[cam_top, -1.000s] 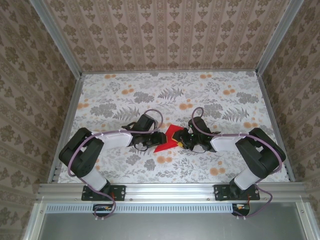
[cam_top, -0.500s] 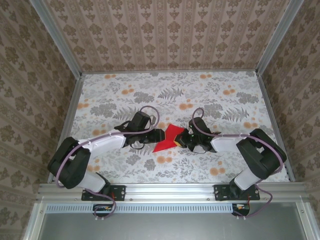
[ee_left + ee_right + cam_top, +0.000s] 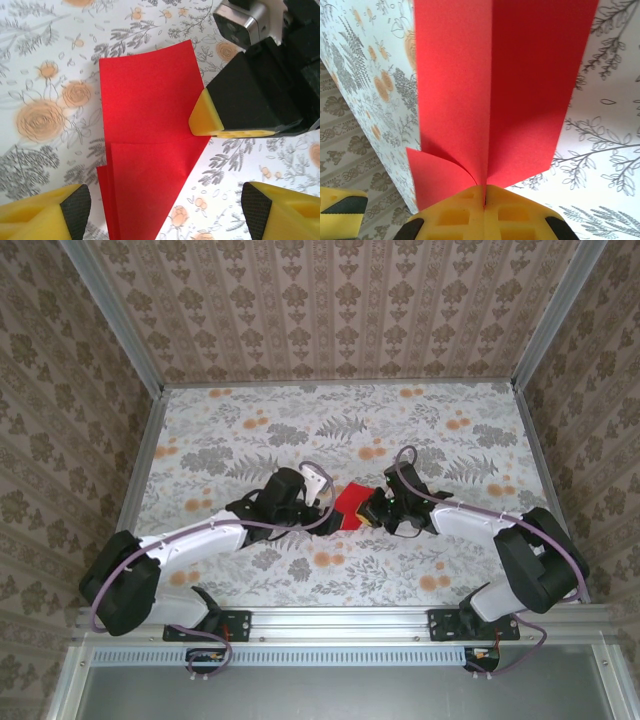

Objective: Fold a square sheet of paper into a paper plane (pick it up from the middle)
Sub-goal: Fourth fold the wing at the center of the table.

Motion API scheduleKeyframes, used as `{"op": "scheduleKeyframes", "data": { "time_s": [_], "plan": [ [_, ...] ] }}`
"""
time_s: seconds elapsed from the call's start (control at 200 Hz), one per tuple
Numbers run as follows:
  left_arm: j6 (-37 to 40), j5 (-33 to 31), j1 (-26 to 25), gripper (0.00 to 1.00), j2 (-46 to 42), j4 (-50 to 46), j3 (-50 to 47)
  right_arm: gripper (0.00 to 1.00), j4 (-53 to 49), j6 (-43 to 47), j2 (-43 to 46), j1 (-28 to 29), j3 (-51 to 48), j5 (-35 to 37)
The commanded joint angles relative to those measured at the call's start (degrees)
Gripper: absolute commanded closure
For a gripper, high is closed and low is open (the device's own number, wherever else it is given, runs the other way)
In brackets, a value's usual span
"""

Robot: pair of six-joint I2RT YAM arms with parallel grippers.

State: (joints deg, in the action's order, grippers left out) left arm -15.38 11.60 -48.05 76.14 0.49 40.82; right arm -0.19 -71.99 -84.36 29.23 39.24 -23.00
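Note:
The red paper [image 3: 349, 500] is a folded, layered piece with a centre crease, in the middle of the floral table [image 3: 300, 420]. My right gripper [image 3: 371, 511] is shut on it. In the right wrist view the yellow pads [image 3: 465, 215] pinch the crease and two flaps of the paper [image 3: 495, 85] spread away from it. My left gripper [image 3: 325, 508] stands open beside the paper's left end. From the left wrist, its fingertips [image 3: 75, 210] straddle the pointed lower part of the paper [image 3: 145, 125] without touching it, and the right gripper's yellow tip [image 3: 206, 116] holds the paper's right edge.
Patterned walls and aluminium rails [image 3: 140, 470] enclose the table on three sides. The two arms meet at the table's centre, their wrists close together. A finger of the left gripper [image 3: 340, 205] shows at the bottom left of the right wrist view.
The right gripper has shut on the paper. The left arm has risen and its jaws have opened wider.

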Motion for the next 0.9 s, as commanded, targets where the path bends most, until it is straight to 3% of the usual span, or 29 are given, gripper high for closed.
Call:
{"op": "scheduleKeyframes", "data": {
  "time_s": [0.0,0.505,0.895],
  "plan": [
    [8.06,-5.06,-0.22,0.19,0.00,0.83,-0.08,0.99,-2.67,0.16,0.96,-0.40,2.48,-1.93],
    [4.95,-8.40,0.99,0.25,-1.97,4.73,-4.37,0.99,-5.92,10.95,-9.66,0.25,13.50,-8.76],
    [2.72,-4.86,1.21,0.25,-2.93,6.39,-7.56,0.99,-8.39,13.96,-10.99,2.36,15.87,-11.42]
  ]
}}
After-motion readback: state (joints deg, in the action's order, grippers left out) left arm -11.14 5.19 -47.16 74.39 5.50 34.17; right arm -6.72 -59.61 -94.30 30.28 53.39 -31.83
